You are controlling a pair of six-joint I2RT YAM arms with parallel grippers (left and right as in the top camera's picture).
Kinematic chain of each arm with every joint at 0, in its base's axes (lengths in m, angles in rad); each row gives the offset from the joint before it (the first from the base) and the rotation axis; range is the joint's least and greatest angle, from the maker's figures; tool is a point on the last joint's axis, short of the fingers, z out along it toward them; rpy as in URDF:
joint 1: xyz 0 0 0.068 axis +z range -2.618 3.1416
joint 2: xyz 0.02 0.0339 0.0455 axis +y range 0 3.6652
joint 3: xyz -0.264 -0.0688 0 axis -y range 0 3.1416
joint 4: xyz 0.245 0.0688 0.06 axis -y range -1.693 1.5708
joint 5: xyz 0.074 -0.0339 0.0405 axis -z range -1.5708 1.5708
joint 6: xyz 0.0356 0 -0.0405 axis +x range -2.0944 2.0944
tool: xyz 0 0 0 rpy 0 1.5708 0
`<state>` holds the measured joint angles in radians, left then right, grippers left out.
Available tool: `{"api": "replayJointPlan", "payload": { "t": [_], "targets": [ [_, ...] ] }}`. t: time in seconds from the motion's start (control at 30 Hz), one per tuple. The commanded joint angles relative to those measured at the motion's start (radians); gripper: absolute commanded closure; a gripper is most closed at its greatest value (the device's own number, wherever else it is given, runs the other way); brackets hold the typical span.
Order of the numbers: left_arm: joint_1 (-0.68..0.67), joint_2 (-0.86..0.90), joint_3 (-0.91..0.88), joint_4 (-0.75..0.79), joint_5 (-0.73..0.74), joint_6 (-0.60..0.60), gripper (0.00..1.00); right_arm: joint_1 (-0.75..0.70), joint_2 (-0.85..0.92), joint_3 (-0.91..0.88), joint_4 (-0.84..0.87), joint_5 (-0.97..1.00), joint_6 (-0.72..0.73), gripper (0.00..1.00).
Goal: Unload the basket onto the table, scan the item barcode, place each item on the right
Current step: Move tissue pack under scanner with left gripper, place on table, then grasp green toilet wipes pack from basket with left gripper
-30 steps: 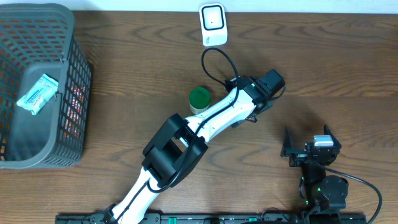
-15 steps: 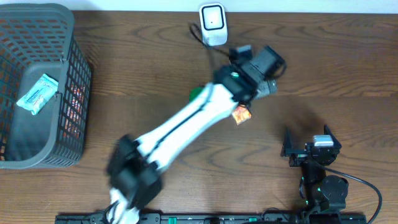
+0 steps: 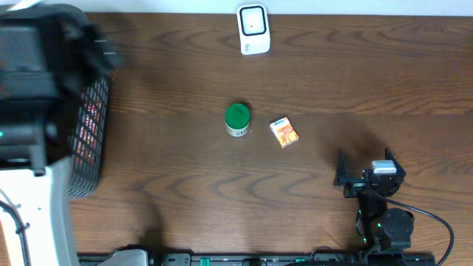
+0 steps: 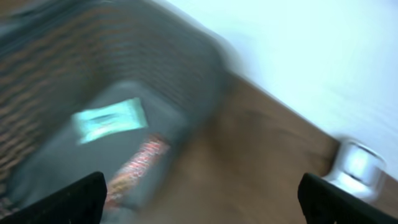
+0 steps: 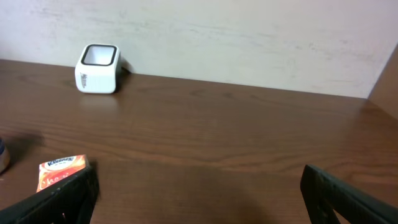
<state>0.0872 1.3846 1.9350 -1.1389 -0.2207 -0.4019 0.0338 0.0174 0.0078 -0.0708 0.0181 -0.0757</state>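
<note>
We start with the brown wood-grain table (image 3: 185, 81), smooth and hard. The white-shelled left arm (image 3: 33, 192) fills the left edge of the overhead view as a blur above the dark grey plastic mesh basket (image 3: 90, 140). The left end effector (image 4: 202, 186) is spread wide and carries nothing, and it looks down into that basket. We judge the item to scan to be the teal plastic packet (image 4: 109, 118). It lies flat on the basket floor, ahead and a little left of the gap between the fingers, with its long axis nearly crosswise to them. A reddish packet (image 4: 134, 171) lies just beside it; blur hides finer texture on both. The left arm is plainly the nearer one. The right end effector (image 3: 366, 171), likewise wide apart and empty, sits well away at the table's near right. The white boxy barcode scanner (image 3: 252, 29) stands at the far edge. The green-lidded round jar (image 3: 237, 118) and the small orange cardboard carton (image 3: 284, 133) rest mid-table, near each other but not touching.
</note>
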Motion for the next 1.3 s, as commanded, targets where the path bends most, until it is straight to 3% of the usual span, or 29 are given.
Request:
{"api": "replayJointPlan", "payload": {
  "t": [0.0,0.1,0.23,0.37,0.87,1.27],
  "targets": [
    [0.219,0.043,-0.013,-0.02,0.103,0.042,0.02,-0.013,-0.004,-0.002,-0.003,-0.002,0.015,0.01],
    [0.347,0.111,-0.033,-0.024,0.105,0.027,0.02,-0.013,-0.004,-0.002,-0.003,-0.002,0.015,0.01],
    [0.438,0.22,-0.084,-0.037,0.105,-0.177,0.02,-0.013,-0.004,-0.002,-0.003,-0.002,0.016,0.01],
    [0.46,0.307,-0.187,0.03,0.106,-0.287,0.02,-0.013,-0.004,-0.002,-0.003,-0.002,0.015,0.01],
    [0.466,0.368,-0.658,0.584,0.108,-0.455,0.02,-0.013,-0.004,-0.002,-0.003,-0.002,0.015,0.01],
    [0.468,0.414,-0.739,0.78,0.105,-0.466,0.02,-0.013,-0.004,-0.002,-0.003,-0.002,0.015,0.01]
  ]
}}
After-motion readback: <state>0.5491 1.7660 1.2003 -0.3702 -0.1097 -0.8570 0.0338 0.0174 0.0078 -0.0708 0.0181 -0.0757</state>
